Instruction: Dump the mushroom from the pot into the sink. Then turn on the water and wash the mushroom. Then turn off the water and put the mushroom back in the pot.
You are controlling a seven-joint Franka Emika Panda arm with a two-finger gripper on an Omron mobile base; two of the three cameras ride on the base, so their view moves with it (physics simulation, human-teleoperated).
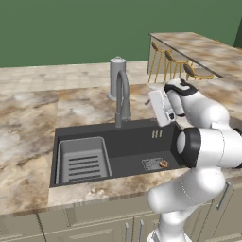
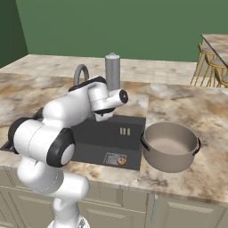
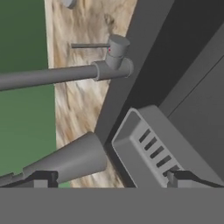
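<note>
The mushroom [image 1: 163,164] is a small brown lump lying on the square drain grate [image 1: 152,164] in the dark sink [image 1: 127,142], also seen as the mushroom [image 2: 121,161] from the right. The grey-brown pot [image 2: 171,144] stands upright on the counter right of the basin. The faucet [image 1: 122,99] rises behind the sink; no water runs from it. My gripper [image 3: 111,178] is open with nothing between its fingers. It hangs above the sink's back right part, right of the faucet, and looks at the faucet's lever [image 3: 89,45] and spout end [image 3: 70,159].
A grey ribbed tray insert [image 1: 84,159] sits in the sink's left half. A thick grey cylinder with a domed top [image 1: 117,75] stands behind the faucet. Marble counter [image 1: 28,137] runs on both sides. Bar stools [image 1: 175,61] line an island at the far right.
</note>
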